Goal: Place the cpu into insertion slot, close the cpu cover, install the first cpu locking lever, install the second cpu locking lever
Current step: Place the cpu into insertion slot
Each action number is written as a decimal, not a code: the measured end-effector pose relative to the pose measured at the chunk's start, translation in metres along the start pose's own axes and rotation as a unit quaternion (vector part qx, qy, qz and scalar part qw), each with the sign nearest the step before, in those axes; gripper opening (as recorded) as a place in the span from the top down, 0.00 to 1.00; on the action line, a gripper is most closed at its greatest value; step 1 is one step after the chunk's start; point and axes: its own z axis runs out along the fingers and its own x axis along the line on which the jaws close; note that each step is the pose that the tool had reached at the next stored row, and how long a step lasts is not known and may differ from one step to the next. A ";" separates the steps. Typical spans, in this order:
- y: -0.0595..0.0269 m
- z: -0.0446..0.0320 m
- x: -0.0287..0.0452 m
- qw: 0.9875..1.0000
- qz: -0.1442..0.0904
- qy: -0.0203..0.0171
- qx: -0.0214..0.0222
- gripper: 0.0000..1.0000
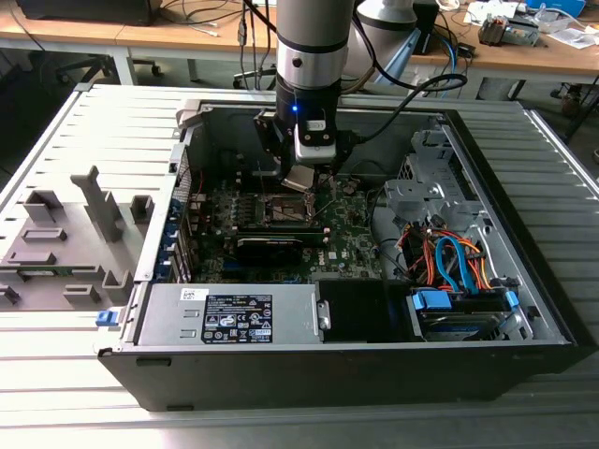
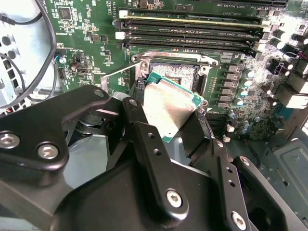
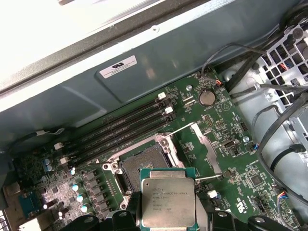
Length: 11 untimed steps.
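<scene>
The cpu (image 3: 168, 204), a light, stiff, likely fragile chip, is pinched by two opposite edges in the pincer (image 2: 166, 120), hovering close above the open insertion slot (image 3: 144, 169).

**Exterior view:** soft, even light from above. Table (image 1: 56, 374) slats are pale and bright. The case (image 1: 374, 374) interior is dimmer, with the deepest shadow at 6 o'clock of the board (image 1: 351, 234). A blue lamp (image 1: 294, 108) glows on the arm (image 1: 314, 37).

**First wrist view:** the area beyond the case rim (image 3: 120, 41) is washed out to white.

**Second wrist view:** glare on the cpu (image 2: 168, 108) face. White burn-out over the capacitors (image 2: 288, 24).
</scene>
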 end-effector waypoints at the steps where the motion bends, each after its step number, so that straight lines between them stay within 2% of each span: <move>1: 0.0000 0.0000 0.0000 1.000 0.000 0.000 0.000 0.46; 11: 0.0000 0.0000 0.0000 1.000 0.003 0.000 0.000 0.46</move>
